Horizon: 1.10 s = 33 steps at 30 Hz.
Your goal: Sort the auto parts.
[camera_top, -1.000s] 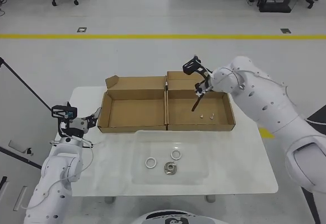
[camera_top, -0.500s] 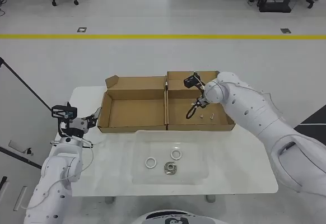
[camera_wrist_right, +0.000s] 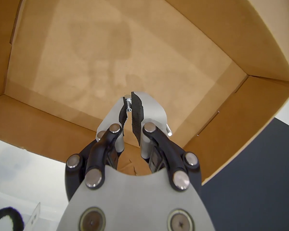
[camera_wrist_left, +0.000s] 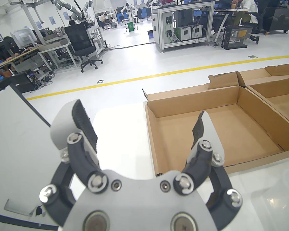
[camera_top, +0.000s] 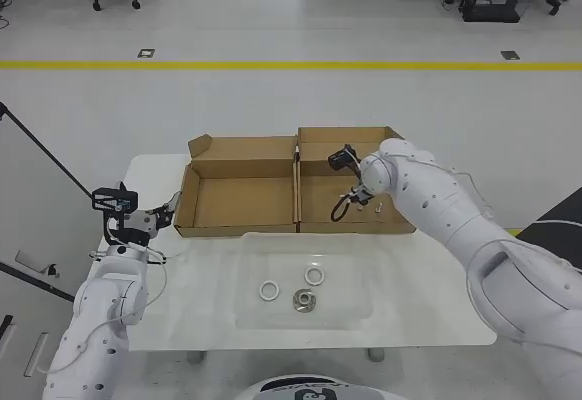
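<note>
My right gripper (camera_wrist_right: 128,103) is shut on a small silver screw (camera_wrist_right: 128,105) and hangs low inside the right cardboard box (camera_wrist_right: 139,49). From above, that gripper (camera_top: 338,213) is near the box's front wall, left of a loose bolt (camera_top: 378,208) on the box (camera_top: 408,196) floor. The left cardboard box (camera_top: 239,200) holds nothing I can see. In a clear tray (camera_top: 271,250) lie two white rings (camera_top: 269,291) (camera_top: 315,275) and a metal part (camera_top: 302,299). My left gripper (camera_wrist_left: 139,111) (camera_top: 167,213) stands open and empty just outside the left box's (camera_wrist_left: 207,131) left wall.
The two boxes stand side by side along the table's far half, their lids folded back. The clear tray sits in front of them at the middle. A white panel (camera_top: 21,180) leans off the table's left side. Bare tabletop (camera_top: 431,290) lies right of the tray.
My right gripper has come down and toward the front-left of the right box, still holding the screw. The left arm has stayed where it was.
</note>
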Tool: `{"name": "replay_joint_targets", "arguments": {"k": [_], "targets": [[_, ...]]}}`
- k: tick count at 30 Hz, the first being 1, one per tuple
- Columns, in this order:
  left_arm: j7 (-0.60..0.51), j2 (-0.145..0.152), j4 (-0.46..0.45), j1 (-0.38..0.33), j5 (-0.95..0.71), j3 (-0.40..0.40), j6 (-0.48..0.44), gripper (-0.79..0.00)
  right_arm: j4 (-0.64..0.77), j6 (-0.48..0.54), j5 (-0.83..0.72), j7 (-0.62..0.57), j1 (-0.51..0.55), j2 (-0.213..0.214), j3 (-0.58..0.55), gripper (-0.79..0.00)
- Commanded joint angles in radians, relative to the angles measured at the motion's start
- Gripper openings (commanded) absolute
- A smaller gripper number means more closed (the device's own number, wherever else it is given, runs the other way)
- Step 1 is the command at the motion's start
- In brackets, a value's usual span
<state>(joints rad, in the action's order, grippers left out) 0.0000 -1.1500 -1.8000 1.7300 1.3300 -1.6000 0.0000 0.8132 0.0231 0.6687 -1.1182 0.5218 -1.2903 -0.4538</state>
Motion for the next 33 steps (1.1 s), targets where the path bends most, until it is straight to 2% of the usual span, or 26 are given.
{"name": "replay_joint_targets", "arguments": {"k": [1, 8, 10, 15, 18, 20, 22, 27, 33], "targets": [[0.0, 0.0, 0.0, 0.0, 0.0, 0.0, 0.0, 0.0, -0.011, 0.002, 0.002, 0.001, 0.001, -0.006, 0.0, -0.785], [0.0, 0.0, 0.0, 0.0, 0.0, 0.0, 0.0, 0.0, -0.042, 0.003, 0.014, -0.001, 0.003, -0.02, -0.006, -0.785], [0.0, 0.0, 0.0, 0.0, 0.0, 0.0, 0.0, 0.0, -0.048, 0.003, 0.019, -0.002, 0.002, -0.023, -0.008, -0.613], [0.0, 0.0, 0.0, 0.0, 0.0, 0.0, 0.0, 0.0, -0.061, 0.008, 0.023, -0.001, 0.002, -0.028, -0.019, -0.44], [0.0, 0.0, 0.0, 0.0, 0.0, 0.0, 0.0, 0.0, -0.064, 0.017, 0.021, 0.005, 0.0, -0.027, -0.033, -0.382], [0.0, 0.0, 0.0, 0.0, 0.0, 0.0, 0.0, 0.0, -0.062, 0.019, 0.016, 0.014, -0.002, -0.023, -0.049, -0.237], [0.0, 0.0, 0.0, 0.0, 0.0, 0.0, 0.0, 0.0, -0.048, 0.03, 0.013, 0.025, -0.005, -0.017, -0.068, -0.018], [0.0, 0.0, 0.0, 0.0, 0.0, 0.0, 0.0, 0.0, 0.051, 0.072, -0.03, 0.061, 0.002, 0.016, -0.151, 0.0], [0.0, 0.0, 0.0, 0.0, 0.0, 0.0, 0.0, 0.0, 0.29, 0.119, -0.053, 0.037, 0.079, 0.097, -0.315, 0.0]]}}
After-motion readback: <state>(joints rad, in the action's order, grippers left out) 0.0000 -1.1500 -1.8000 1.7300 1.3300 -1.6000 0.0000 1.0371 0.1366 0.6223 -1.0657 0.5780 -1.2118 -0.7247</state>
